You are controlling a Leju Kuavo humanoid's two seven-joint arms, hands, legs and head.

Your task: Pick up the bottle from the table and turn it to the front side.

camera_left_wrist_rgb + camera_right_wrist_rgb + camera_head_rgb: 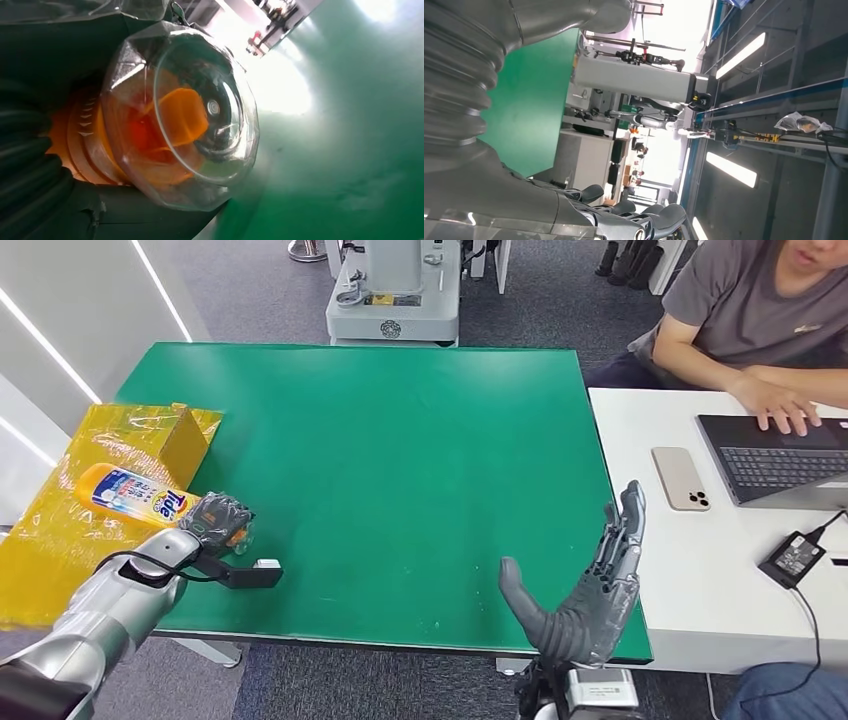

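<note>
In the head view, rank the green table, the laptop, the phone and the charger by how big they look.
1. green table
2. laptop, cut off at the edge
3. phone
4. charger, close to the phone in size, so that order is unsure

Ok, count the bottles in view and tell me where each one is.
1. The bottle lies on its side at the table's left edge, on yellow wrapping, its capped end gripped by the left hand. Others could be hidden behind the wrapping.
</note>
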